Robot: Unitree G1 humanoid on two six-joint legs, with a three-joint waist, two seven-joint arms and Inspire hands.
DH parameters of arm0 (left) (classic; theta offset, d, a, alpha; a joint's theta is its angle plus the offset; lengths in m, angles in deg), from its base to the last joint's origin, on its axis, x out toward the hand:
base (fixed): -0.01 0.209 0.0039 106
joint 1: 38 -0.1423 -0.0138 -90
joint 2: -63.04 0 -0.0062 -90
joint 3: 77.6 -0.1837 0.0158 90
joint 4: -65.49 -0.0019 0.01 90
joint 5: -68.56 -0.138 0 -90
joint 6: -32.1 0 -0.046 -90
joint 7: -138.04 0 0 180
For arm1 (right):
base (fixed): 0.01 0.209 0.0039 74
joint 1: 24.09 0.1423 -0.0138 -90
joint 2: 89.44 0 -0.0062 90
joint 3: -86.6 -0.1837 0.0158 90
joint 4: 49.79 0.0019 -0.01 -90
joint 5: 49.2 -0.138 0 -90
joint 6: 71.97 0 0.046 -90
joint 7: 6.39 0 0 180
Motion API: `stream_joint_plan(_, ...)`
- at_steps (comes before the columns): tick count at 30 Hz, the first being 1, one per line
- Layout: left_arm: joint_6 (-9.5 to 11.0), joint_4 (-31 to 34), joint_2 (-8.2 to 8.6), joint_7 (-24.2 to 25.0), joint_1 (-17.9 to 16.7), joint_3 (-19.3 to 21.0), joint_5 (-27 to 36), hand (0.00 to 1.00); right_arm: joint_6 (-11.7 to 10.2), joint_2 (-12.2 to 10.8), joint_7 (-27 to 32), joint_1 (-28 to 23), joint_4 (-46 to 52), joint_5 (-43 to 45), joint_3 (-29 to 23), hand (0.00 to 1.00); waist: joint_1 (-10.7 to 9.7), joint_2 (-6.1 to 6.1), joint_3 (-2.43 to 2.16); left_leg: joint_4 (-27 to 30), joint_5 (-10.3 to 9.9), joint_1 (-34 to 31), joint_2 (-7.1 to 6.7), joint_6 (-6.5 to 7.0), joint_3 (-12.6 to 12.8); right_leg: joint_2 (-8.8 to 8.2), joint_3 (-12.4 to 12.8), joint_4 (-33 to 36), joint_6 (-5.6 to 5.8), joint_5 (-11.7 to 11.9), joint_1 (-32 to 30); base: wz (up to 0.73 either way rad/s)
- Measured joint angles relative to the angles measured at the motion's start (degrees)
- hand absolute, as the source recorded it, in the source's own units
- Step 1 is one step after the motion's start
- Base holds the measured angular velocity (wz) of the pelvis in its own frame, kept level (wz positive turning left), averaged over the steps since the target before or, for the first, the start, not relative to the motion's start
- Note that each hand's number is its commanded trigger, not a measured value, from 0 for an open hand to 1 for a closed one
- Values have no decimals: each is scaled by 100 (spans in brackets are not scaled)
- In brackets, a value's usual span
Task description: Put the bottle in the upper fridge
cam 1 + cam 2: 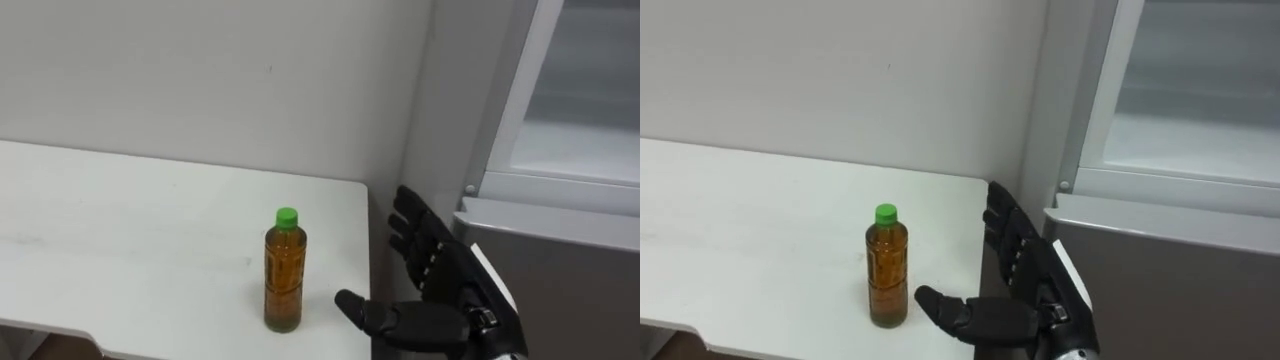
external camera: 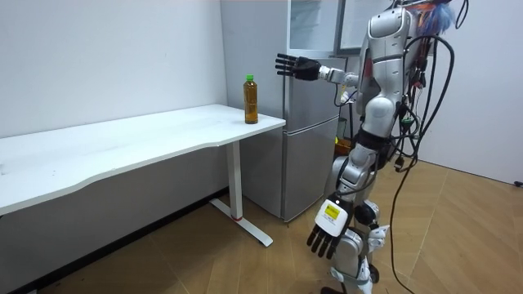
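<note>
A white table (image 1: 120,230) runs in from the left along a bare wall. 1 bottle (image 1: 283,270) of amber drink with a green cap stands upright on it near the right-hand front corner, its long axis vertical. Just to its right, and clear of it, the right hand (image 1: 445,288) hovers past the table's end. Its fingers are straight and spread, the palm faces the bottle, and the thumb reaches out low toward the bottle's base; it holds nothing. So the bottle lies to this hand's left, and a sideways reach to wrap round its body looks the natural grasp. Further right stands the fridge (image 1: 560,285), its upper part apparently open. The left hand (image 2: 328,234) hangs slack by the thigh, the farther of the 2.
</note>
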Motion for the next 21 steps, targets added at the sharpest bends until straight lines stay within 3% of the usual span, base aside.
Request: stream_joint_plan(21, -125, 6, -65, 334, 49, 11, -275, 0, 48, 17, 258, 622, -813, -213, -4, 0, 166, -37, -24, 91, 3, -101, -8, -2, -188, -14, -170, 2, 3, -2, 16, 4)
